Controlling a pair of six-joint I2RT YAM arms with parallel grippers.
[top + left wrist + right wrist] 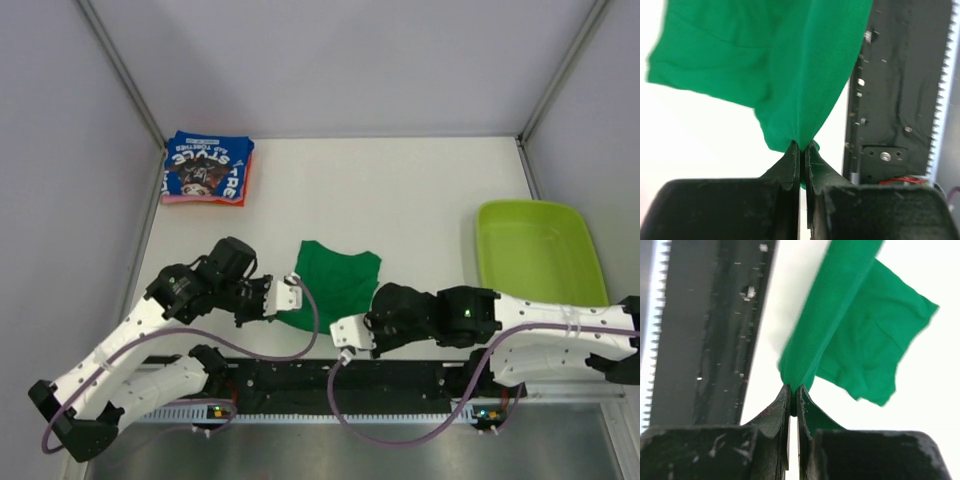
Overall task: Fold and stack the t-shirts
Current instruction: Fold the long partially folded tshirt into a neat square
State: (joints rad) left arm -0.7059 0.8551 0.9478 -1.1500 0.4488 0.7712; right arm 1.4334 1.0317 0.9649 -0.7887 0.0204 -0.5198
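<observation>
The green t-shirt (337,278) lies near the table's front middle, its near edge lifted between both grippers. My left gripper (291,298) is shut on the shirt's near left corner; in the left wrist view the green cloth (790,65) fans out from the closed fingertips (802,146). The right gripper (347,334) is shut on the near right corner, with cloth (860,340) pinched at its tips (792,388). At the far left, the blue t-shirt (207,165) lies folded on top of an orange-pink t-shirt (203,200), of which only an edge shows.
A lime-green plastic tub (540,250) stands at the right side of the table. The black base rail (300,378) runs along the near edge, close under both grippers. Grey walls enclose the table on the left, back and right.
</observation>
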